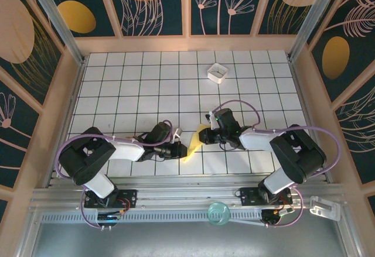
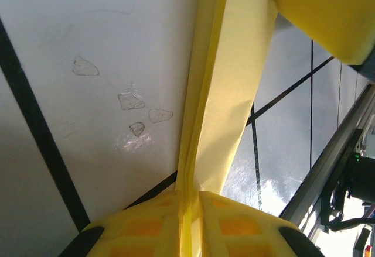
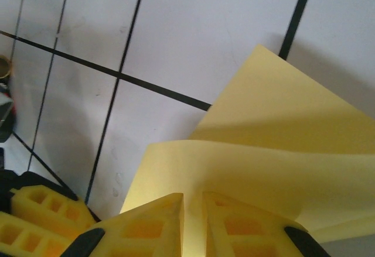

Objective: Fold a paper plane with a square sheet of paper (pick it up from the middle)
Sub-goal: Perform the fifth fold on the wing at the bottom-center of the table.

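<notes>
Sheet of paper, place: the yellow sheet of paper (image 1: 193, 146) is at the near middle of the white gridded counter (image 1: 146, 81), between the two grippers and well apart from the small white box (image 1: 218, 72) farther back.
Sheet of paper, shape: partly folded into a narrow strip, not a flat square.
Long axis: in the top view it runs on a slant, from near-left to far-right.
Ends: the near-left end is by the left gripper (image 1: 183, 150); the far-right end is by the right gripper (image 1: 208, 133).
Left wrist view: the folded sheet (image 2: 228, 105) stands on edge and runs straight away from the left gripper (image 2: 189, 201), its crease lying in line with the pads.
Left gripper: almost closed, the two yellow pads pinching the folded edge between them.
Right wrist view: two layers of the sheet (image 3: 281, 128) fan out above the counter, one corner pointing away.
Right gripper (image 3: 193, 201): almost closed, with a thin slit between the pads; the paper shows beyond the slit, not pinched.
Spacing: the grippers are near each other; the left one's fingers (image 3: 35, 216) appear at the lower left of the right wrist view.
</notes>
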Motion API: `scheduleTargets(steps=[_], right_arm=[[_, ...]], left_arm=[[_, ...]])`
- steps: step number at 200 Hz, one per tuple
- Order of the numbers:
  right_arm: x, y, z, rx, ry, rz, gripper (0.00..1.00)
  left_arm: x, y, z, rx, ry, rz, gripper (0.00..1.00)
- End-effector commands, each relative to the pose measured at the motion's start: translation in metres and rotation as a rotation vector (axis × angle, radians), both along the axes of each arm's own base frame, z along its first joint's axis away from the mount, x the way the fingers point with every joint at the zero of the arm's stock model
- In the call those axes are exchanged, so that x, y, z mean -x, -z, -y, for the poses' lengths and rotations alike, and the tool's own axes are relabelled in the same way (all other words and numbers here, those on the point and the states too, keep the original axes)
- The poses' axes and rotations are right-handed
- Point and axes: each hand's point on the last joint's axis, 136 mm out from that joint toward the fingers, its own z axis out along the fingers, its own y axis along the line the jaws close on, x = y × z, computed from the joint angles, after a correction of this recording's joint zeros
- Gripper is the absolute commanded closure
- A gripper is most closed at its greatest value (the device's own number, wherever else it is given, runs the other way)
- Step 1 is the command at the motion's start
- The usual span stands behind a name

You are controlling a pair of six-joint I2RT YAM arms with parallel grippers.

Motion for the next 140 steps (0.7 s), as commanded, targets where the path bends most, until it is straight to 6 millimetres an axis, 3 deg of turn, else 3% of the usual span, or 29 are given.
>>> scheduleTargets(steps=[1,62,140], right_arm=[[0.001,-0.015,-0.003,-0.046,-0.023,0.043,0.83],[0.017,-0.023,-0.016,-0.085,-0.073,0.037,0.83],[0.040,-0.016,-0.037,-0.115,-0.124,-0.009,0.87]], left_arm=[[0.012,0.028,-0.014,-0.106,0.018,-0.042,0.83],[0.010,0.039,-0.022,-0.171,0.012,-0.037,0.83],[0.009,0.044,-0.024,-0.188,0.010,-0.039,0.86]])
